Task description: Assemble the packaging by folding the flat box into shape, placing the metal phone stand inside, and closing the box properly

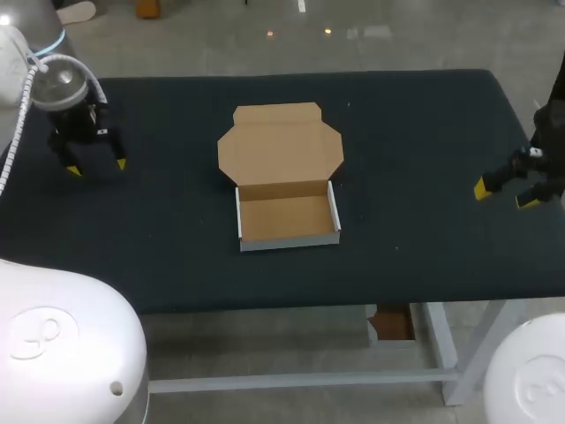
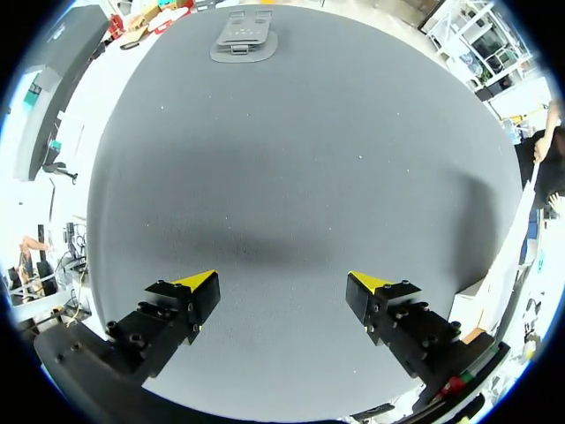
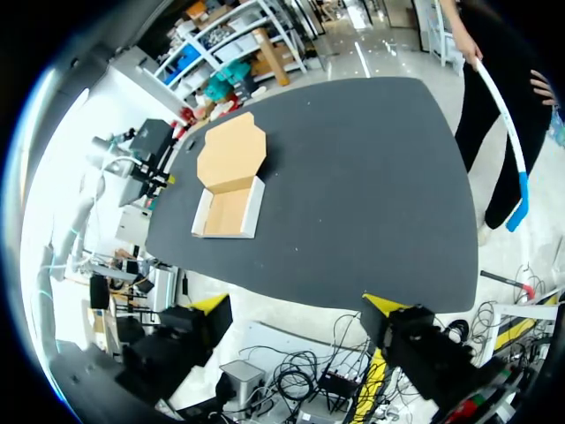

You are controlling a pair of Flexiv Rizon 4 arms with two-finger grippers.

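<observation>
Box point(image 1: 284, 216) sits mid-counter point(image 1: 424, 132). Its tray is folded up with low walls standing. The lid point(image 1: 280, 146) is open and lies flat on the counter behind the tray, side flaps spread. The tray interior shows bare cardboard.

Left gripper point(image 1: 97, 167) is near the counter's left end, well apart from the box. Its fingers are spread wide with nothing between them. In the left wrist view the gripper point(image 2: 284, 283) hangs over bare counter surface.

A flat grey piece, probably the metal stand point(image 2: 243, 35), lies well ahead of the left gripper, close to the counter's edge. It is small in that view, so the identification is tentative.

Right gripper point(image 1: 504, 195) is at the counter's right edge, fingers apart and holding nothing. In the right wrist view the gripper point(image 3: 296, 309) has the box point(image 3: 231, 190) well ahead of it.
</observation>
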